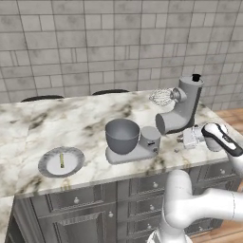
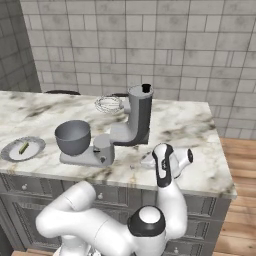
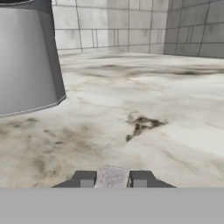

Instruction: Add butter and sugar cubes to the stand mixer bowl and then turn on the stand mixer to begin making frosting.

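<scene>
Grey plate — left of mixer bowl

Butter on plate, bowl on mixer base

Marble counter carries stand mixer and grey plate.

text: none legible | labels: none; brands: none | numbers/signs: none on any surface
</scene>
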Controlling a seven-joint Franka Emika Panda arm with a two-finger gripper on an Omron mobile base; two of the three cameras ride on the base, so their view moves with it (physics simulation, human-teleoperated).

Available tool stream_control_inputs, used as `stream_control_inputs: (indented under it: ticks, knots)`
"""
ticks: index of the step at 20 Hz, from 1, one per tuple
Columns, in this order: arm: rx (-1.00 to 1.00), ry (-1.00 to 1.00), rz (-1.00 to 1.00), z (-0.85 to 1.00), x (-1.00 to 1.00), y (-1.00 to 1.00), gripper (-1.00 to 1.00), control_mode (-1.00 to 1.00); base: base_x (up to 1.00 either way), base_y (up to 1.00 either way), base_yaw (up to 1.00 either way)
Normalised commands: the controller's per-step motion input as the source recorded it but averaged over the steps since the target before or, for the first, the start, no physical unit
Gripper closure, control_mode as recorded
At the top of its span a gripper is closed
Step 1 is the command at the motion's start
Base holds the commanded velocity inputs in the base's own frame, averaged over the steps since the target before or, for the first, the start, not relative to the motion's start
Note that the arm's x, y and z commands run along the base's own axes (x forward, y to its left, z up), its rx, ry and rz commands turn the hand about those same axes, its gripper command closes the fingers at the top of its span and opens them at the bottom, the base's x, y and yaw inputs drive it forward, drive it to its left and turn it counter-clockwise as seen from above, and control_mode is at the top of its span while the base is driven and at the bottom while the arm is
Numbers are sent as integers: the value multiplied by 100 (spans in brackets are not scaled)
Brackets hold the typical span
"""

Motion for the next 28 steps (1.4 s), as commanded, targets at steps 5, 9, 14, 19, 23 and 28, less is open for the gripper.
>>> stream_control_inputs:
  ticks: [5,9,14,19,23,28]
  knots:
    - [0,0,-9,0,0,-20,100,-100,0,0,0]
    - [0,0,-13,8,-7,-31,100,-100,0,0,0]
    - [0,-1,-15,31,-50,-36,100,-100,0,0,0]
    - [0,-3,-15,65,-84,-17,100,-100,0,0,0]
    - [0,-3,-13,87,-88,-1,100,-100,0,0,0]
    - [-2,-4,-9,88,-98,5,100,-100,0,0,0]
